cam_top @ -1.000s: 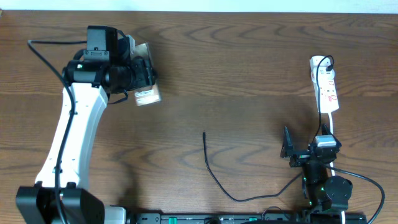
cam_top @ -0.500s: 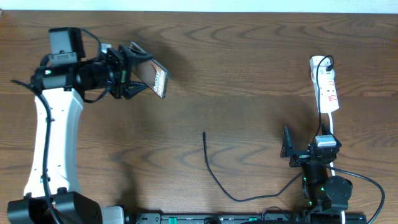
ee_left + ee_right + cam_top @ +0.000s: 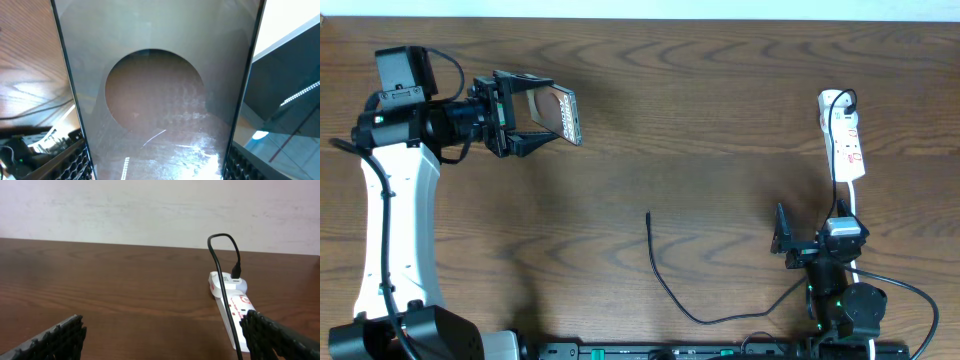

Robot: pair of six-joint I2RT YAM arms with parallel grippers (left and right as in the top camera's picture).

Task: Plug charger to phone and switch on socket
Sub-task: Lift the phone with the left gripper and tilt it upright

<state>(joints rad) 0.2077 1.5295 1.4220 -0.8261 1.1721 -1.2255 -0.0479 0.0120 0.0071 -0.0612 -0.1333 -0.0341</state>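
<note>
Dark wooden bench [image 3: 720,120] below: my left arm [image 3: 400,200] stretches forward, jaws clenched on the phone [image 3: 558,115], held aloft; right arm [image 3: 840,295] sits folded, jaws released, facing the socket [image 3: 844,145].

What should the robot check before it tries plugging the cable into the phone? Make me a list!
1. The phone is held by the left fingers, up off the table: ok.
2. The right fingers are open and empty, ready to grab: ok.
3. The charger tip lies free on the table, nothing on it: ok.
4. Its other end is plugged into the socket: ok.
5. The phone's port is turned toward the charger tip: cannot tell.
6. The socket's red switch is on: cannot tell.
</note>
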